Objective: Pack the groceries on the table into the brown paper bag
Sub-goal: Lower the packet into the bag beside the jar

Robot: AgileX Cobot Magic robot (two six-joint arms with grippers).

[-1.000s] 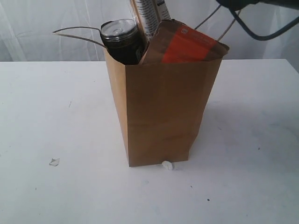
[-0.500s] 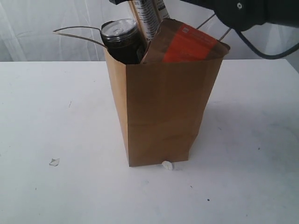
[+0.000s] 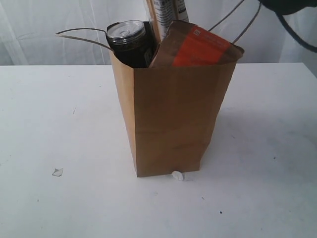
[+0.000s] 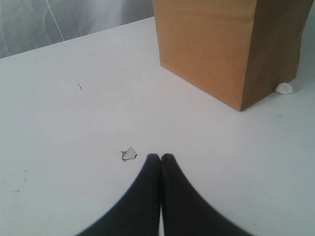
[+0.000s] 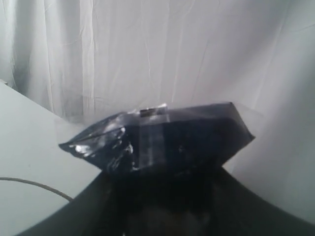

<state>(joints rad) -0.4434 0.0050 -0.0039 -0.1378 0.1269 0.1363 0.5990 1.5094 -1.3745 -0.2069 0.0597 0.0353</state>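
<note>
The brown paper bag (image 3: 171, 119) stands upright in the middle of the table (image 3: 54, 109). A dark silver-lidded can (image 3: 130, 43) and a brown pouch with orange label (image 3: 198, 47) stick out of its top. Behind them the long navy-tan packet (image 3: 166, 12) rises past the frame's upper edge, its lower end hidden. In the right wrist view my right gripper (image 5: 162, 172) is shut on that packet's dark end (image 5: 162, 137). My left gripper (image 4: 161, 158) is shut and holds nothing, low over the table in front of the bag (image 4: 211, 49).
A tiny clear wrapper scrap (image 3: 58, 172) lies on the table left of the bag, close to my left fingertips (image 4: 129, 154). A small white lump (image 3: 177, 175) sits at the bag's front foot. The bag's string handles (image 3: 81, 33) spread outward. The right arm's dark body (image 3: 292, 5) shows at the upper right.
The right arm has shifted slightly right, mostly out of the exterior view. The long packet has shifted slightly right. The left gripper has stayed still.
</note>
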